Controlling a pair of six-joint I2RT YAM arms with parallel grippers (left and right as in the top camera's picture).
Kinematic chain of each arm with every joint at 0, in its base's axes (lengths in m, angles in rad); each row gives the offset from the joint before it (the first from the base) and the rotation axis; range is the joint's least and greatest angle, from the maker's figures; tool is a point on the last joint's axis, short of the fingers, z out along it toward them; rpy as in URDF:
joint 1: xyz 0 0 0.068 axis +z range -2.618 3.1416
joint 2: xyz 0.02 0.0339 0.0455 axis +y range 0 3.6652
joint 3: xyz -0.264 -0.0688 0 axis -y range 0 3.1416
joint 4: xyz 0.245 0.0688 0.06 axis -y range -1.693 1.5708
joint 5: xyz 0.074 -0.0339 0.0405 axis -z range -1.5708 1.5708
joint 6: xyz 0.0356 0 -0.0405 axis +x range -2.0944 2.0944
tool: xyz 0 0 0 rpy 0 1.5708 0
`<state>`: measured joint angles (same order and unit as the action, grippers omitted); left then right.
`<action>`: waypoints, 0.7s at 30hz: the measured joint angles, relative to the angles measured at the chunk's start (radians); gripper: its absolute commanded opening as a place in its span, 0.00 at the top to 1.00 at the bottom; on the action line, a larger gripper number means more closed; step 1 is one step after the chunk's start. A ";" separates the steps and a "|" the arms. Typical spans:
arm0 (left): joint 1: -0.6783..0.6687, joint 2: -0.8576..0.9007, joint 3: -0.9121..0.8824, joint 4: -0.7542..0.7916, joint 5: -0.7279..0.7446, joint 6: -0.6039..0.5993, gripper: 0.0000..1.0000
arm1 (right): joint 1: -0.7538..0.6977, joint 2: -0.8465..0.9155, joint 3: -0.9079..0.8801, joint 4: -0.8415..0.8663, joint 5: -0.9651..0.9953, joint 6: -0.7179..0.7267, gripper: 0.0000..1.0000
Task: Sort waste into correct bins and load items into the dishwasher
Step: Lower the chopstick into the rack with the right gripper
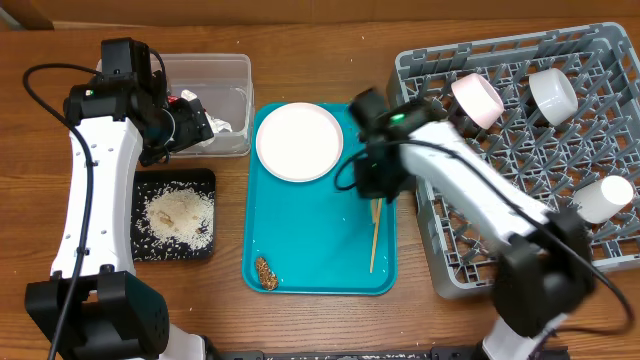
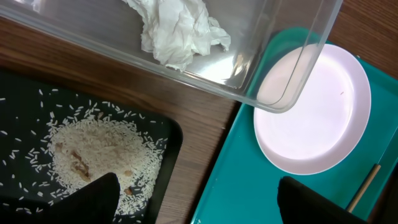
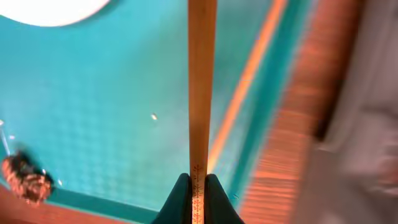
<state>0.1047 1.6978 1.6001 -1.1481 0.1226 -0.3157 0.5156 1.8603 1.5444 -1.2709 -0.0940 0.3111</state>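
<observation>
My right gripper point(image 3: 198, 186) is shut on one wooden chopstick point(image 3: 202, 93) and holds it over the teal tray point(image 1: 310, 230). The other chopstick point(image 3: 245, 81) lies on the tray below; in the overhead view the chopsticks point(image 1: 375, 235) show under the right gripper point(image 1: 378, 192). A white plate point(image 1: 299, 141) sits at the tray's far end and a brown food lump point(image 1: 266, 272) at its near left corner. My left gripper point(image 2: 199, 202) is open and empty beside the clear tub point(image 2: 186, 78), which holds the white napkin point(image 2: 180, 31) and a red wrapper point(image 1: 176, 98). Rice point(image 1: 178, 215) lies in the black tray point(image 1: 203, 180).
The grey dish rack point(image 1: 470, 250) stands at the right, holding two white bowls point(image 1: 477, 100) point(image 1: 553, 92) and a white cup point(image 1: 605, 197). The left arm point(image 1: 95, 160) stretches along the table's left side. The right arm crosses the rack from its near side to its left side.
</observation>
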 measured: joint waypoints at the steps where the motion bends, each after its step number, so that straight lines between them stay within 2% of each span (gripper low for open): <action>1: 0.000 0.000 0.000 0.000 0.000 0.000 0.17 | -0.023 -0.031 0.009 -0.018 0.017 -0.031 0.96; 11: 0.000 0.000 0.000 0.000 0.000 0.000 0.17 | -0.203 -0.088 0.017 -0.095 0.150 -0.185 0.96; 21: 0.000 0.000 0.000 0.000 0.000 0.000 0.17 | -0.280 -0.088 0.016 -0.134 0.159 -0.229 0.96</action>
<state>0.1047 1.6978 1.5997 -1.1481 0.1226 -0.3157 0.2352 1.7725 1.5608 -1.4052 0.0647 0.0818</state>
